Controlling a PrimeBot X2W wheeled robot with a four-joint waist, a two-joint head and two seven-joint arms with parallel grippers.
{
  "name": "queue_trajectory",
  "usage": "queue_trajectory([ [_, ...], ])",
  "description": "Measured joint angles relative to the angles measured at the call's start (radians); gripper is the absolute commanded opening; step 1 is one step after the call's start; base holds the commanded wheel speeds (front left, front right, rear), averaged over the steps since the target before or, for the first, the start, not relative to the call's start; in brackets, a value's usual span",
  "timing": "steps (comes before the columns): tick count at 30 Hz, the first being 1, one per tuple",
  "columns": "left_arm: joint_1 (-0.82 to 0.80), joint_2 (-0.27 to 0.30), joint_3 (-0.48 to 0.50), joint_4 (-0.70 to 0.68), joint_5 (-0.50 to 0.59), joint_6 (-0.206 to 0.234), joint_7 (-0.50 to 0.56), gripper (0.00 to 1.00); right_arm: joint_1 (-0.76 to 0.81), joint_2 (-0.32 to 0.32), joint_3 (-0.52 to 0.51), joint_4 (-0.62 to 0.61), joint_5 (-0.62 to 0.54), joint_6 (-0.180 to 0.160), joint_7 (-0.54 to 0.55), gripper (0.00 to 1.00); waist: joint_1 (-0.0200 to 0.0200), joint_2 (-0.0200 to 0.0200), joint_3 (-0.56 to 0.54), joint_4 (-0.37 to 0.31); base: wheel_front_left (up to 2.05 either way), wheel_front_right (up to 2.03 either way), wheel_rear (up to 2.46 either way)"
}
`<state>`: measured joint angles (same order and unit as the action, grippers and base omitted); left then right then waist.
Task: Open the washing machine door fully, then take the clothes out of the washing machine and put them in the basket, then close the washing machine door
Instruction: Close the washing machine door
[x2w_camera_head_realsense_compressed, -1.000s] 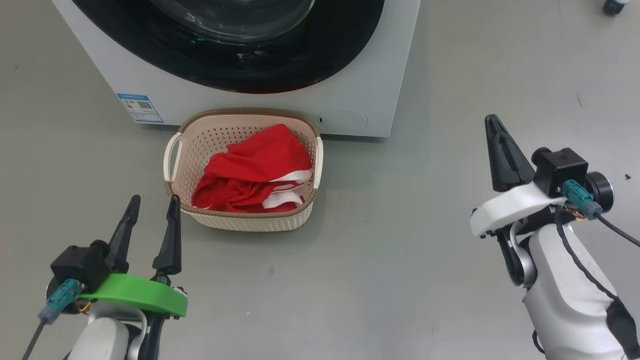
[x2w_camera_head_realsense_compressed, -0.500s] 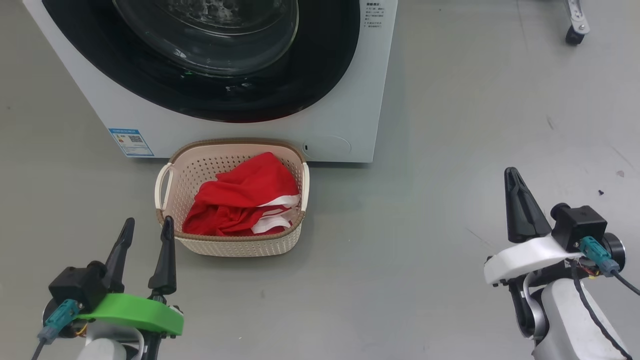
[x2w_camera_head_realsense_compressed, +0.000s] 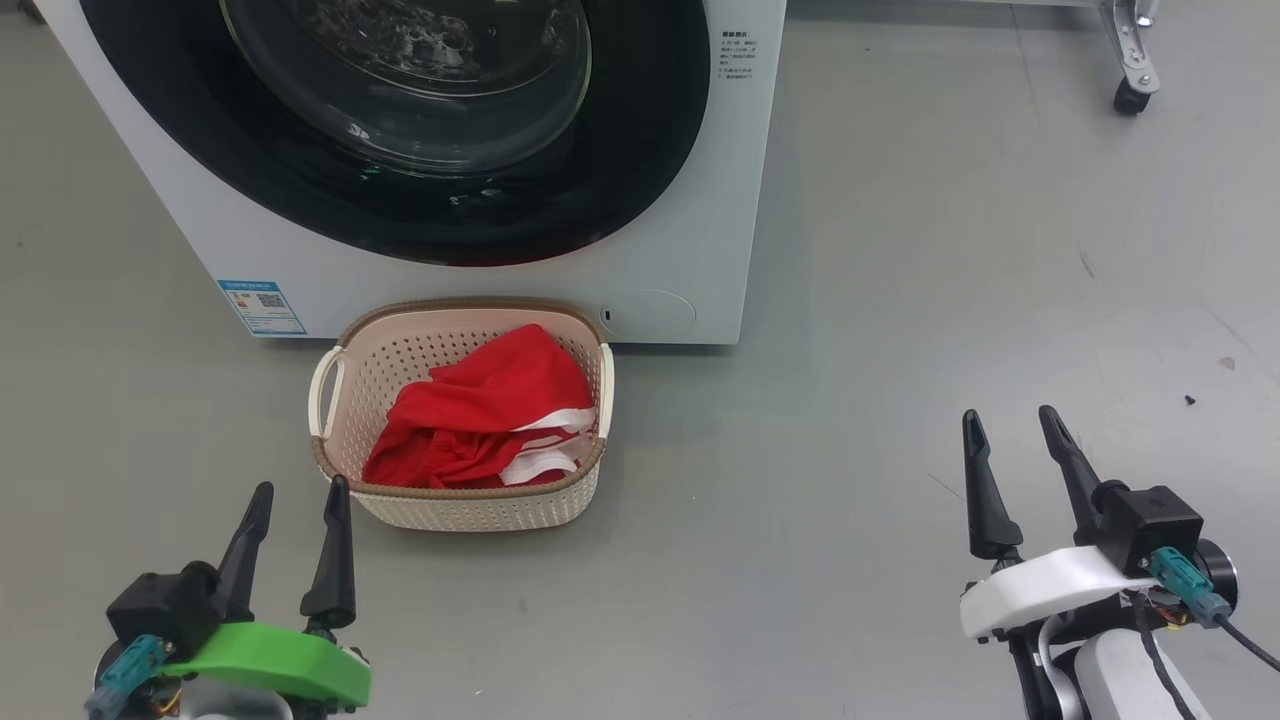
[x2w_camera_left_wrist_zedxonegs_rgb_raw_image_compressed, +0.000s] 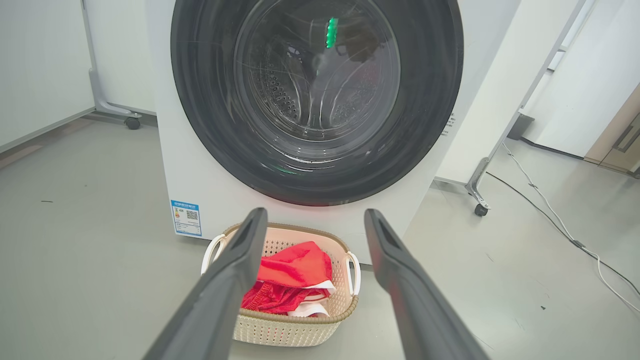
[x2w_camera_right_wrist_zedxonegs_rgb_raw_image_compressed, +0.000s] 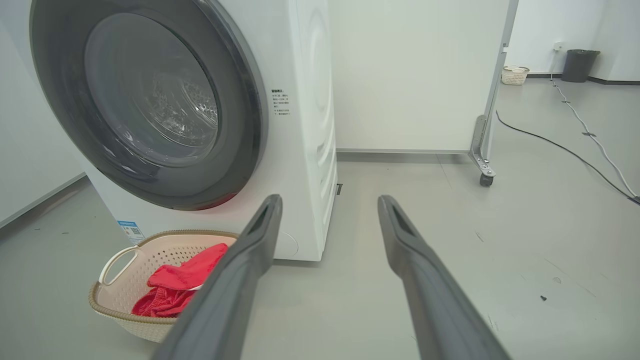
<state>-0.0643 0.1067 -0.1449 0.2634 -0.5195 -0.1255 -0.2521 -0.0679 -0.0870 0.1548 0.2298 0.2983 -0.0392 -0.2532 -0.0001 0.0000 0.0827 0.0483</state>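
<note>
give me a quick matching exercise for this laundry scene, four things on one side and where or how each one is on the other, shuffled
Column one
1. washing machine door
2. clothes
3. basket
4. left gripper

Column two
a. standing on the floor just in front of the washing machine
b. open, holding nothing
c. shut against the machine's front
d. piled inside the basket

Pairs: 1-c, 2-d, 3-a, 4-b
</note>
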Motion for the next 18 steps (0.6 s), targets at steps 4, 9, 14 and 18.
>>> queue_trajectory([
  [4, 0.002, 0.000, 0.002, 0.005, 0.000, 0.000, 0.000, 1.00, 0.007, 0.001, -0.011, -0.022, -0.002, 0.000, 0.000, 1.00, 0.0000, 0.0000, -0.002, -0.002, 0.00, 0.00, 0.00],
  [9, 0.002, -0.001, 0.004, 0.006, 0.001, 0.000, 0.000, 1.00, 0.024, 0.004, -0.016, -0.036, -0.010, 0.000, 0.000, 1.00, 0.0000, 0.0000, -0.006, -0.004, 0.00, 0.00, 0.00],
  [14, 0.002, -0.002, 0.004, 0.005, 0.002, 0.000, 0.000, 1.00, 0.041, 0.010, -0.018, -0.047, -0.012, 0.001, 0.000, 1.00, 0.0000, 0.0000, -0.009, -0.004, 0.00, 0.00, 0.00],
  [18, 0.003, -0.001, -0.002, 0.003, 0.020, 0.000, 0.000, 1.00, 0.044, 0.012, -0.021, -0.059, -0.016, 0.001, 0.000, 1.00, 0.0000, 0.0000, -0.010, -0.003, 0.00, 0.00, 0.00],
])
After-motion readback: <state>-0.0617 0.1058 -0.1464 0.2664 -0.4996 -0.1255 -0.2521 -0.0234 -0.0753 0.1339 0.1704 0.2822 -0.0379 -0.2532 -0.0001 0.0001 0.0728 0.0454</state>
